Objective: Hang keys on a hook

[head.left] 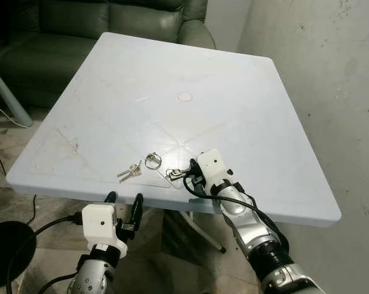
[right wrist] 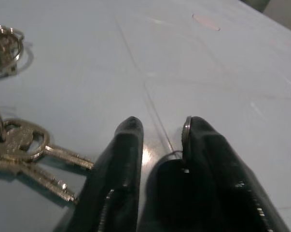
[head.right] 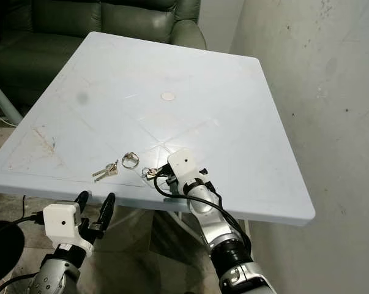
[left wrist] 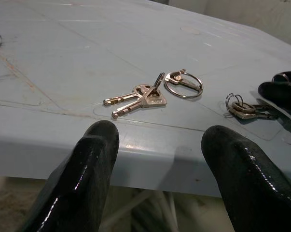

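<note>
Three sets of keys lie near the front edge of the pale blue tabletop (head.left: 245, 92). A pair of keys (head.left: 130, 172) on the robot's left, a ring (head.left: 153, 160) with one small key just beside it, and a third bunch (head.left: 174, 174) to the right of those, touching the tip of the right pincer (head.left: 188, 177).

The right pincer rests low on the tabletop with its two black fingers (right wrist: 128, 145) nearly together, a narrow gap between them. A thin metal edge shows against the inside of one finger; it may be a ring or key pinched there, but the close view is too blurred to be sure. In that same view the third bunch lies just beside the fingers.

The left pincer (head.left: 123, 203) is at the tabletop's front edge, fingertips just above the top's level, fingers (left wrist: 94, 159) spread wide, holding nothing, pointed toward the pair of keys.

A dark green sofa (head.left: 111, 24) stands behind the tabletop, and a bare grey wall (head.left: 331, 73) runs along the robot's right.
</note>
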{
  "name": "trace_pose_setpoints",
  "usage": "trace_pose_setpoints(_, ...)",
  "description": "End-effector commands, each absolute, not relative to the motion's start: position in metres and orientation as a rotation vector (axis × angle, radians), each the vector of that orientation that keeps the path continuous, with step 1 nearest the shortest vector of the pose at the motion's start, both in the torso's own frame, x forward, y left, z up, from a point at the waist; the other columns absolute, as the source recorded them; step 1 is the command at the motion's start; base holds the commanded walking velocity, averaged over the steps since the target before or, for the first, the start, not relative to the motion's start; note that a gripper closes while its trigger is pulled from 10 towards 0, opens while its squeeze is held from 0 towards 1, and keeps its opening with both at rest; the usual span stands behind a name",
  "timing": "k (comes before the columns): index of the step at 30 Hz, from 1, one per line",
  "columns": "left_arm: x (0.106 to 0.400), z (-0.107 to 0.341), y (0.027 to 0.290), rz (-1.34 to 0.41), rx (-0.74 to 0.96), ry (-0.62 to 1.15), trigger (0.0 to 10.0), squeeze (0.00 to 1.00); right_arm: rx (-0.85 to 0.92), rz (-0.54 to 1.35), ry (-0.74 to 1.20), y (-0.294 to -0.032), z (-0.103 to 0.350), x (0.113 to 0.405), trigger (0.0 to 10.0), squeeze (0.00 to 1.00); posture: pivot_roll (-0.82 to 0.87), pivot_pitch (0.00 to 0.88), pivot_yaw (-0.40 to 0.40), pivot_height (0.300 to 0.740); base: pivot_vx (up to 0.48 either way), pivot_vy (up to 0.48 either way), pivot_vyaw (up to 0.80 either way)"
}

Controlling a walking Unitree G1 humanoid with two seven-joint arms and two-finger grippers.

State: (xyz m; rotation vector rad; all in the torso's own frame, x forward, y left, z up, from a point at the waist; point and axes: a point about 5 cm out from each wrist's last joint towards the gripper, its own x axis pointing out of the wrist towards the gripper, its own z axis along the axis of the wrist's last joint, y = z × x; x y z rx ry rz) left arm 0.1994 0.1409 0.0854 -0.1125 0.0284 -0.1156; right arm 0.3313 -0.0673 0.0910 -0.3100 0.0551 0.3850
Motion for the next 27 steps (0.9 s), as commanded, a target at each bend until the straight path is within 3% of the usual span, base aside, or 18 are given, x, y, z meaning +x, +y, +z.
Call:
trace_pose_setpoints(1,0.1996,0.0889,0.1383,-0.116,-0.112,0.02,10.0,0.0,-0.296,0.359,0.034,-0.0734,0.0933,0.3327,3.6,0.0,0.0,0.118,-0.11,0.728,0.0,0.0,0.0)
trace_pose_setpoints(2,0.1995,0.0888,0.1381,-0.117,-0.113,0.02,10.0,0.0,-0.297,0.359,0.041,-0.074,0.0929,0.333,4.2,0.0,0.0,0.117,-0.11,0.728,0.0,0.0,0.0)
trace_pose_setpoints(9,0.1993,0.0886,0.1377,-0.118,-0.113,0.02,10.0,0.0,-0.3,0.36,0.057,-0.0745,0.0917,0.3335,4.2,0.0,0.0,0.117,-0.11,0.728,0.0,0.0,0.0)
trace_pose_setpoints(10,0.1991,0.0881,0.1372,-0.121,-0.115,0.022,10.0,0.0,-0.29,0.35,0.067,-0.0763,0.091,0.3348,10.0,0.0,0.0,0.111,-0.109,0.728,0.0,0.0,0.0)
trace_pose_setpoints(19,0.1996,0.0884,0.1361,-0.124,-0.119,0.021,10.0,0.0,-0.302,0.327,0.066,-0.0808,0.09,0.3362,10.0,0.0,0.0,0.107,-0.106,0.728,0.0,0.0,0.0)
trace_pose_setpoints(20,0.1995,0.0884,0.136,-0.125,-0.119,0.021,10.0,0.0,-0.302,0.324,0.063,-0.0813,0.0902,0.3361,4.6,0.0,0.0,0.107,-0.106,0.728,0.0,0.0,0.0)
trace_pose_setpoints(24,0.1994,0.0885,0.1358,-0.126,-0.12,0.022,10.0,0.0,-0.298,0.325,0.058,-0.0816,0.0906,0.3359,4.4,0.0,0.0,0.107,-0.106,0.728,0.0,0.0,0.0)
trace_pose_setpoints(26,0.1991,0.0886,0.1356,-0.127,-0.121,0.022,10.0,0.0,-0.296,0.333,0.064,-0.0818,0.0899,0.3358,10.0,0.0,0.0,0.11,-0.105,0.728,0.0,0.0,0.0)
trace_pose_setpoints(27,0.199,0.0886,0.1355,-0.127,-0.12,0.023,10.0,0.0,-0.296,0.339,0.067,-0.0819,0.0894,0.3358,10.0,0.0,0.0,0.11,-0.105,0.728,0.0,0.0,0.0)
